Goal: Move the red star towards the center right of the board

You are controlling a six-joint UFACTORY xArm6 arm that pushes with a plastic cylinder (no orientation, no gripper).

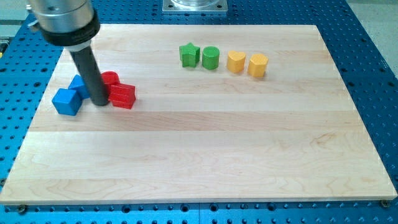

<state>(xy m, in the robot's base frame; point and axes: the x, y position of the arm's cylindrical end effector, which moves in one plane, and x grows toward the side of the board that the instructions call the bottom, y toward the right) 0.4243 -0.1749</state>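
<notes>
My tip (99, 102) rests on the board at the view's left, in the middle of a cluster of blocks. A red block (122, 96) lies just to its right, touching or nearly touching the rod. A second red block (110, 79) sits behind it, partly hidden by the rod. I cannot tell which of the two is the star. A blue cube (67, 101) lies to the tip's left and another blue block (78, 83) is behind it, partly hidden.
Near the view's top centre stand a green star (189, 55), a green cylinder (211, 58), a yellow block (236, 61) and a yellow hexagonal block (258, 65) in a row. The wooden board (205, 155) lies on a blue perforated table.
</notes>
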